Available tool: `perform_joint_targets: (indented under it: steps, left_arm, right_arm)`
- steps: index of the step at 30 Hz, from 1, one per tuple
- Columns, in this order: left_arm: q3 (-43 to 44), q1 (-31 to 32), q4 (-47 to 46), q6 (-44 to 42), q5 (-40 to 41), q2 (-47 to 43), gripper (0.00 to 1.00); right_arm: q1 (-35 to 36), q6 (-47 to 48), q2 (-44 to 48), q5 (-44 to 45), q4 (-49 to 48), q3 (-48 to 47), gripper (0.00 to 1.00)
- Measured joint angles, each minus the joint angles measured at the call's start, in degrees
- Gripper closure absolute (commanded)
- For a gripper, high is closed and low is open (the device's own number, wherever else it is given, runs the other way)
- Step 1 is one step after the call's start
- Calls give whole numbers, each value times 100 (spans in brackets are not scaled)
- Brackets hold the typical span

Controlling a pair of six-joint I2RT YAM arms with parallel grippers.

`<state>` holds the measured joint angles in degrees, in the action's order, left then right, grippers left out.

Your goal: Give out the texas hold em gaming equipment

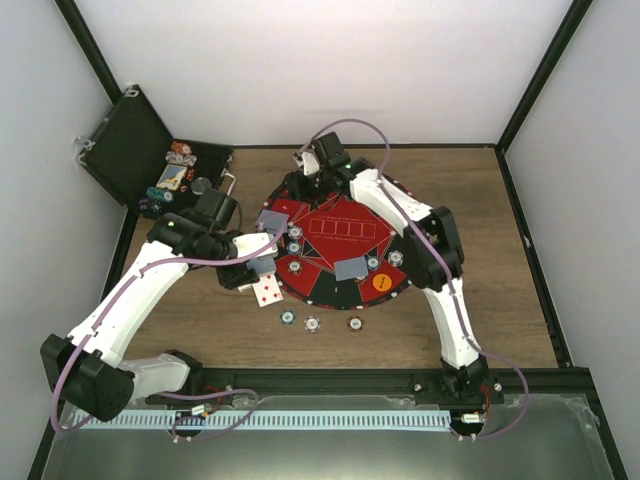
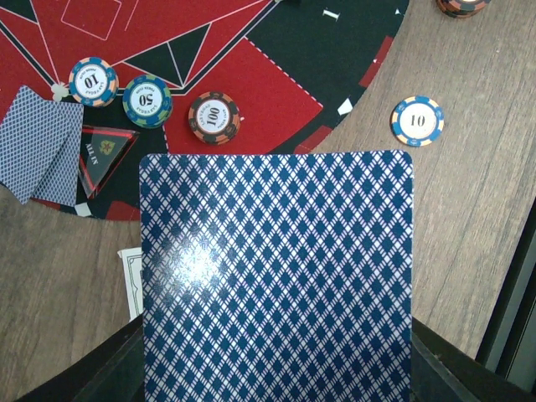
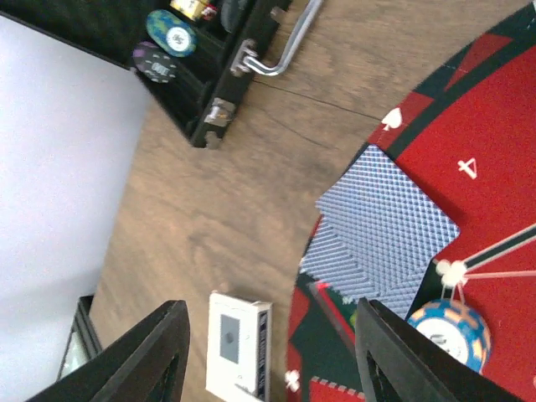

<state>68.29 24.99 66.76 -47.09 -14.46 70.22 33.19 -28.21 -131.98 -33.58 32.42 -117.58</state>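
My left gripper (image 1: pixel 258 264) is shut on a blue-backed playing card (image 2: pixel 276 276) that fills most of the left wrist view, above the near-left edge of the red-and-black mat (image 1: pixel 340 215). A face-up card (image 1: pixel 268 290) lies just below it. My right gripper (image 3: pixel 268 360) is open with nothing between its fingers, above the mat's far-left edge, next to two overlapping face-down cards (image 3: pixel 385 226). Striped chips (image 2: pixel 94 81) (image 2: pixel 147 100) (image 2: pixel 213 117) lie in a row on the mat. More chips (image 1: pixel 313 323) lie on the wood in front. An orange button disc (image 1: pixel 381 282) rests on the mat.
The open black case (image 1: pixel 135 150) with more chips (image 3: pixel 172 38) stands at the far left, its silver handle (image 3: pixel 289 42) toward the mat. A white card box (image 3: pixel 239 343) lies on the wood by the mat's edge. Another card pair (image 1: pixel 350 268) lies near the mat's front.
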Motion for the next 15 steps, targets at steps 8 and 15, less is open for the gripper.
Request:
perform_joint_targets:
  steps: [8, 15]
  left_arm:
    - [50, 0, -7, 13, 2, 98, 96]
    - [92, 0, -70, 15, 2, 208, 96]
  right_arm:
    - [0, -146, 1923, -136, -675, 2109, 22]
    - [57, -337, 2962, -240, -1088, 3670, 10]
